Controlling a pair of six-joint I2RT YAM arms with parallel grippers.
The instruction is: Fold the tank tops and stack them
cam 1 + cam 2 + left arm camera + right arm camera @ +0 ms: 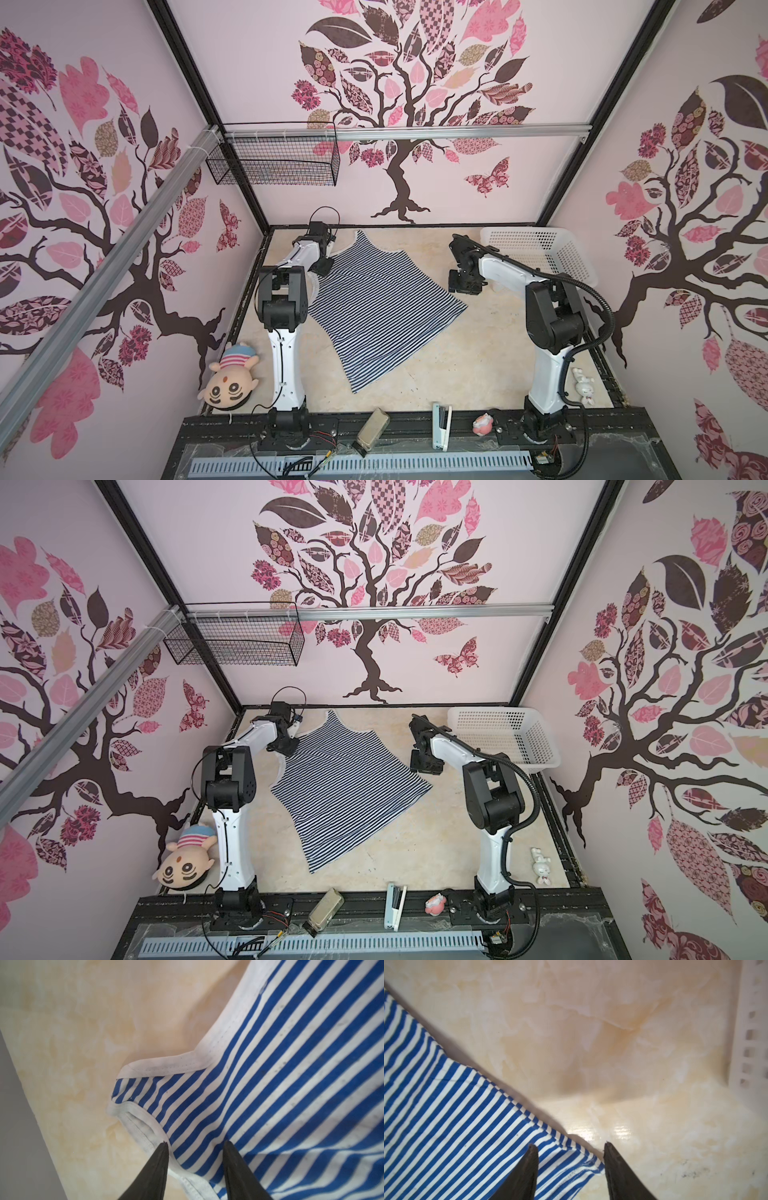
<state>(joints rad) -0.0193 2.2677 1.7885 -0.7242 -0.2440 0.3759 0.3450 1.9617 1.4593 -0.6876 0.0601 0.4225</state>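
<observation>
We find the tank top (382, 299) flat on the worktop (478, 365), long axis diagonal, straps pointing far left, hem near right. The left fingers (155, 1169) straddle an armhole edge, the right fingers (616, 1169) a hem corner, both parted, nothing gripped; the first fold, we judge, awaits both pinches.

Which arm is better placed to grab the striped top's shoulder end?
Left. The left gripper, open, straddles white trim beside a strap of the tank top; the right gripper sits open over its hem corner.
</observation>
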